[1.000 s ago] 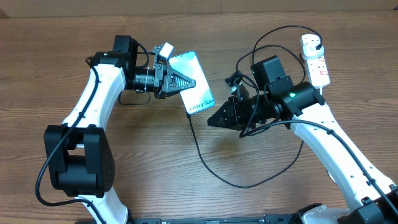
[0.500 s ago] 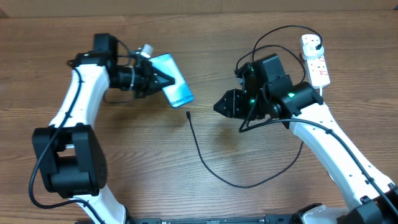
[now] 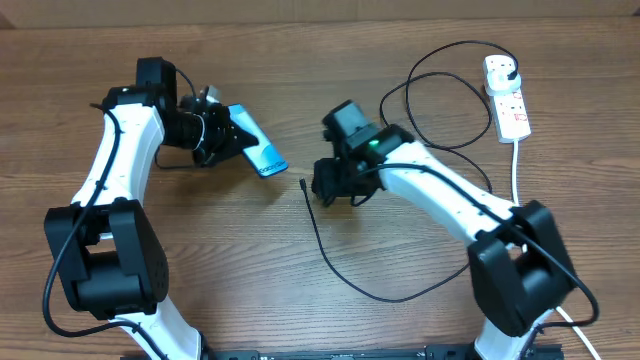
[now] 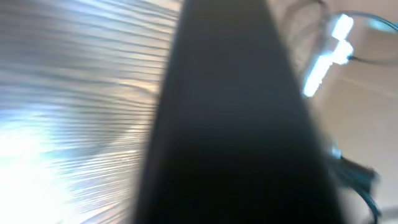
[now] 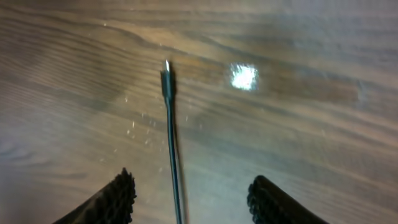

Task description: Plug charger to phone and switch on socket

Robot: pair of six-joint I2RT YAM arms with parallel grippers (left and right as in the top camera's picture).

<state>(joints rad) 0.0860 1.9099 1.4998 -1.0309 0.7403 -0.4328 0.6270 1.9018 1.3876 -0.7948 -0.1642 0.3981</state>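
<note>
Both arms have swung left since a second ago. The left gripper (image 3: 226,136) pulled the phone (image 3: 257,151) toward the upper left of the overhead frame, and the right gripper (image 3: 324,187) came over to mid-frame. The left one is clamped on the middle of the phone's long side and seems to hold it tilted off the table (image 3: 250,300), low edge aimed at the charger cable (image 3: 330,262), probably to present the port. The right one is wide open and empty, hovering just right of the cable's tip (image 5: 166,71), so it looks lined up to grab. The power strip (image 3: 510,108) sits upper right, well apart, with the plug (image 3: 505,68) already in it.
</note>
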